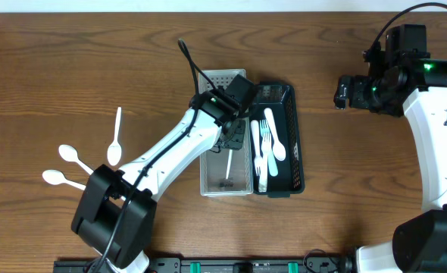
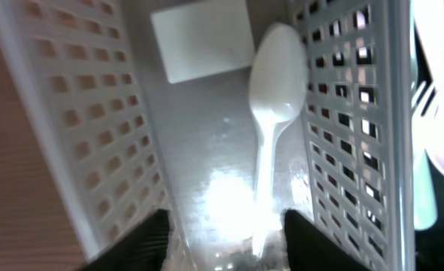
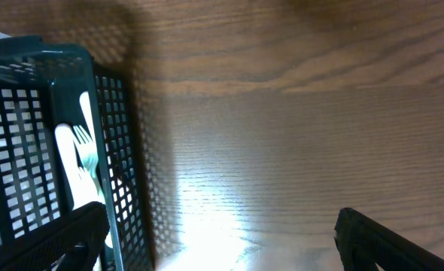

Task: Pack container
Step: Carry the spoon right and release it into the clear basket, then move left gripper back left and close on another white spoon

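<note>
A clear perforated container (image 1: 225, 180) stands mid-table, touching a black one (image 1: 293, 136) that holds white forks and spoons (image 1: 269, 144). My left gripper (image 1: 236, 130) hangs inside the clear container. In the left wrist view its gripper (image 2: 226, 245) is open, and a white spoon (image 2: 277, 83) lies on the container floor (image 2: 207, 143), its handle running down between the fingertips (image 2: 311, 241). That spoon (image 1: 229, 165) also shows in the overhead view. My right gripper (image 1: 343, 92) is open over bare wood at the upper right; in its wrist view the right gripper (image 3: 222, 241) holds nothing.
Three white spoons (image 1: 116, 140) (image 1: 72, 155) (image 1: 60, 180) lie loose on the table at the left. A white label (image 2: 202, 38) sits on the clear container's floor. The black container's wall (image 3: 120, 150) stands just left of my right gripper.
</note>
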You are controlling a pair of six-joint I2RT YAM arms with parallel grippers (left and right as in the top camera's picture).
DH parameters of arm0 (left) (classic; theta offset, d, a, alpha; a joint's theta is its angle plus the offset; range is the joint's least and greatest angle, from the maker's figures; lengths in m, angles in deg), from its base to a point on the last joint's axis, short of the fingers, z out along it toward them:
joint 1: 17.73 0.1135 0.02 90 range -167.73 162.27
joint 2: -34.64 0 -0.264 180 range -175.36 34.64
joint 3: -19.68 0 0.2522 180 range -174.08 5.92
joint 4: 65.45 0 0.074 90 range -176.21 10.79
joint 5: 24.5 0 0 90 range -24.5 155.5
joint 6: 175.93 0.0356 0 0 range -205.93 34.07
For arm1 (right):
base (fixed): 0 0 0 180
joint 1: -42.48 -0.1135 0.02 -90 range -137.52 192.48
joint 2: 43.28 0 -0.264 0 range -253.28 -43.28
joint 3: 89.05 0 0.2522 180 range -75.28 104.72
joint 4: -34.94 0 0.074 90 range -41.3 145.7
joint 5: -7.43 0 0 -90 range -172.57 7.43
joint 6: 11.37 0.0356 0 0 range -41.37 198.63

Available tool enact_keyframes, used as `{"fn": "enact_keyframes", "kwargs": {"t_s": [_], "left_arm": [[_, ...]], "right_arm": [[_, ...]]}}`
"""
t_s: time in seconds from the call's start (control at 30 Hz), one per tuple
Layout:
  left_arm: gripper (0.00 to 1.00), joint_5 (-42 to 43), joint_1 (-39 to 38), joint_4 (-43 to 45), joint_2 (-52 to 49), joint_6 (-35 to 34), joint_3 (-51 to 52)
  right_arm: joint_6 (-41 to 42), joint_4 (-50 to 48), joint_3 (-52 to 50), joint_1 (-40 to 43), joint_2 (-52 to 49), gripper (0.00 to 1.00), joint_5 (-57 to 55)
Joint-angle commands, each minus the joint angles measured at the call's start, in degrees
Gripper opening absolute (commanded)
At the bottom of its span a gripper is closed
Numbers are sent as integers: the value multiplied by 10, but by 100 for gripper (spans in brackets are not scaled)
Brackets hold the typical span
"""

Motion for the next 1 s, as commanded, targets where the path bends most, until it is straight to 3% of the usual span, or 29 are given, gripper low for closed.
{"fn": "enact_keyframes", "kwargs": {"t_s": [0.0, 0.03, 0.13, 0.3, 0.47, 0.57, 0.67, 0.97], "left_arm": [[61, -58, 10, -4, 51, 20, -21], [67, -77, 18, -3, 72, 20, -24], [71, -104, 54, -10, 124, 20, -26], [83, -106, 180, -65, 186, 22, -26], [97, -15, 329, -103, 182, 143, -22], [98, 3, 398, -104, 157, 197, -16], [99, 4, 448, -97, 118, 204, -15], [99, 17, 479, -58, -22, 256, -15]], "right_arm": [[-6, 1, -4, 6, -3, 99, -3], [-6, 1, -4, 6, -3, 99, -3], [-6, 1, -4, 6, -3, 99, -3], [-6, 2, -4, 6, -3, 99, -3], [-6, 1, -4, 6, -3, 99, -3], [-6, 0, -4, 6, -3, 99, -3], [-6, 0, -4, 6, -3, 99, -3], [-6, -1, -4, 6, -3, 99, -3]]}}
